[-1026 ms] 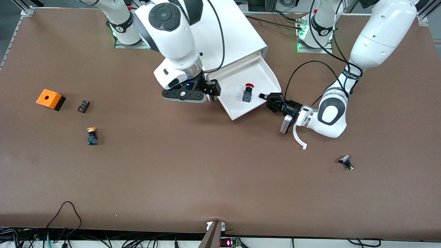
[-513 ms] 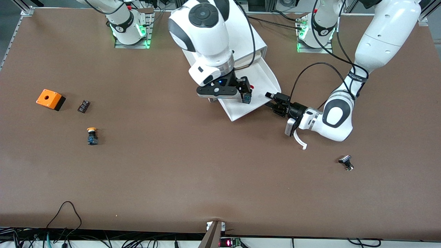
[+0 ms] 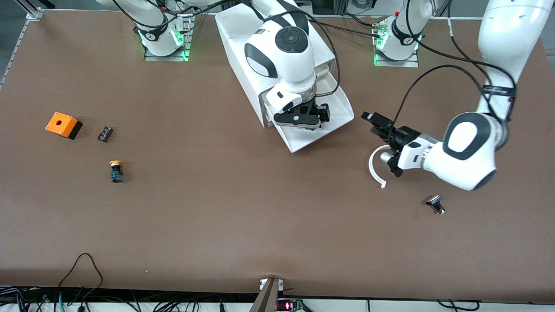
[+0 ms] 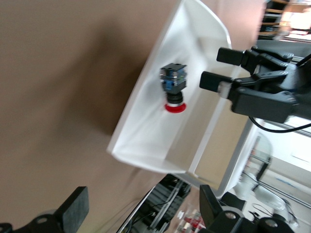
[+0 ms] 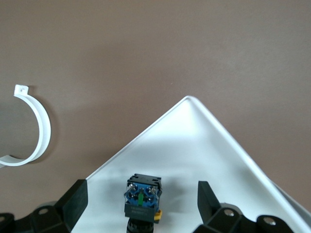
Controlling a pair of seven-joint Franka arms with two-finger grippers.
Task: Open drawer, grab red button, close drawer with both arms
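Observation:
The lowest drawer (image 3: pixel 341 109) stands pulled out of the white cabinet (image 3: pixel 236 47). In it lies the button (image 5: pixel 142 196), red cap (image 4: pixel 174 107) on a blue-and-black body, on its side. The front view hides it under the right hand. My right gripper (image 3: pixel 314 119) hangs open over the drawer, straight above the button. Its fingers (image 5: pixel 73 201) are still well above the button. My left gripper (image 3: pixel 372 121) is open and holds nothing. It is over bare table beside the drawer, toward the left arm's end, and faces the tray (image 4: pixel 146 138).
An orange box with a hole (image 3: pixel 63 125), a small black part (image 3: pixel 105 133) and a yellow-capped button (image 3: pixel 115 170) lie toward the right arm's end. A white curved strip (image 3: pixel 373 167) lies on the table below the left gripper. A small black piece (image 3: pixel 435 204) lies nearer the camera.
The left gripper let go of the drawer's corner, opened and drew back toward the left arm's end. The right gripper swung from beside the drawer to above the button.

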